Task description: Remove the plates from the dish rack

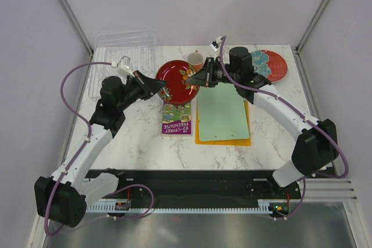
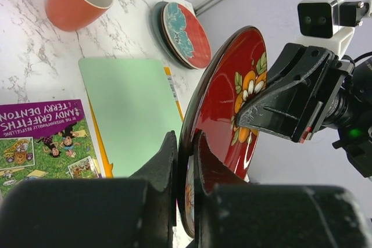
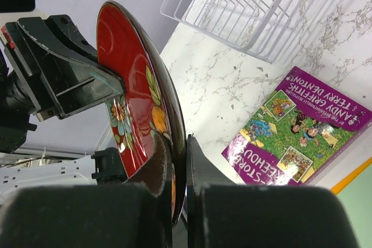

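our white-and-black arms [image 1: 87, 143]
white links, black joints; left gripper [image 1: 165, 90] and right gripper [image 1: 195, 81] black, purple cables [image 1: 63, 88] looping.

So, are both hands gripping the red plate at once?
Yes: the left hand pinches one rim of the red plate and the right hand clamps the opposite rim.

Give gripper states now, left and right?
left gripper: closed on the red plate, at its rim.
right gripper: closed on the same plate's opposite edge.
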Robot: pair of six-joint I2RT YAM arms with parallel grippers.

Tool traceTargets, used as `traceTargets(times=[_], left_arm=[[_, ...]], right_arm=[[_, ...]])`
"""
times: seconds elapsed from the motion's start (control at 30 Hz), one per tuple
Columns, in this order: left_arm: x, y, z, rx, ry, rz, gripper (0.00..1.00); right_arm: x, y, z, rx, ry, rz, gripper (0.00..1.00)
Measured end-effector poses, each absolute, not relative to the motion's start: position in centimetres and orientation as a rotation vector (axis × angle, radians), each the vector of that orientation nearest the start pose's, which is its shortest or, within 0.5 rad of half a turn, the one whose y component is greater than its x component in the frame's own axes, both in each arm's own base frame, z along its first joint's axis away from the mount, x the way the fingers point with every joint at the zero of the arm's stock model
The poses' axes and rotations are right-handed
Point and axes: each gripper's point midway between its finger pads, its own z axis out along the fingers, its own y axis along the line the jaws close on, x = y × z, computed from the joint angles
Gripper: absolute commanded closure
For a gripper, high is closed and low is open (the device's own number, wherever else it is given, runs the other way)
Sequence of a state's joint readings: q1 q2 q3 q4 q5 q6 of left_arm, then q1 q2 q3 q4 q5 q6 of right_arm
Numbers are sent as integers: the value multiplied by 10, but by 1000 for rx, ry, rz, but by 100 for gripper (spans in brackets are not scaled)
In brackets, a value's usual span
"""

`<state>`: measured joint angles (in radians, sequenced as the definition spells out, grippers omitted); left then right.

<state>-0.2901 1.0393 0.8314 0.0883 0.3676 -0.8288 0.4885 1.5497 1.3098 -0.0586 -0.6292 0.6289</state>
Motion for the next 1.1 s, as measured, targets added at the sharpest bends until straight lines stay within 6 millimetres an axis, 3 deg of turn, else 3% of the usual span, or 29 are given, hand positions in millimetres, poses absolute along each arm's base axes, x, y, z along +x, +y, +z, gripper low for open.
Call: traceTargets(times=[0.03, 0.13, 0.2, 0.27, 0.5, 0.67, 0.77, 0.83, 0.93, 1.1], left_arm=[[319, -191, 294, -192, 1807, -1127, 58], [320, -191, 290, -190, 1816, -1109, 36], [321, -192, 283, -192, 1843, -1090, 33], [322, -188, 273, -198, 1873, -1042, 30], [331, -153, 242, -228, 1951, -745, 29], [330, -133, 245, -213, 1928, -610, 26], [330, -125, 249, -190, 1905, -553, 23], [331, -122, 249, -166, 1903, -517, 9], [331, -117, 244, -127, 1915, -466, 7], [334, -112, 239, -69, 1926, -393, 4]], right_arm=[[339, 319, 286, -336, 2014, 1323, 100], [344, 316, 287, -345, 1999, 1289, 100], [360, 303, 280, -315, 2002, 1196, 100], [384, 276, 272, -242, 2019, 1099, 100], [484, 132, 263, 88, 2023, 767, 100], [530, 57, 248, 236, 2021, 641, 100], [549, 21, 219, 320, 2055, 597, 100], [556, 1, 197, 375, 2086, 580, 100], [559, -28, 164, 462, 2134, 559, 100], [562, -67, 140, 555, 2154, 534, 100]])
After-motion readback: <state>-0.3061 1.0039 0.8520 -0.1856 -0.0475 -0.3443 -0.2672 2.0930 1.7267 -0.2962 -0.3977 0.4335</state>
